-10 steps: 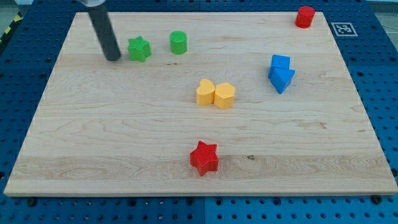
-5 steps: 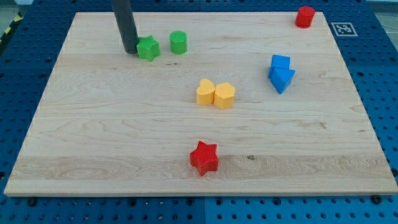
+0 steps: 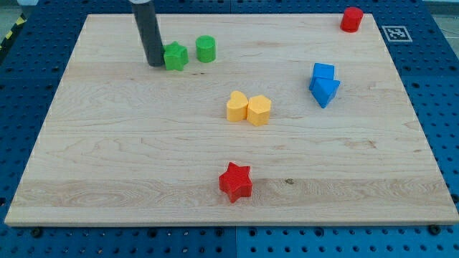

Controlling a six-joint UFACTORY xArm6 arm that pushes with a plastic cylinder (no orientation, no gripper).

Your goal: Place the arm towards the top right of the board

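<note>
My tip (image 3: 155, 62) rests on the wooden board (image 3: 129, 143) at the view's upper left. It touches the left side of a green star block (image 3: 176, 56). A green cylinder block (image 3: 206, 49) stands just right of the star. The rod rises from the tip out of the view's top. A red cylinder block (image 3: 351, 19) sits at the board's top right corner, far from the tip.
Two yellow blocks (image 3: 249, 108) touch each other near the middle. Two blue blocks (image 3: 324, 84) touch each other at the right. A red star block (image 3: 235, 181) lies near the bottom middle. A marker tag (image 3: 396, 33) is off the board's top right.
My tip has moved right and reached the green star, pushing it a little to the right, closer to the green cylinder. The other blocks have not moved.
</note>
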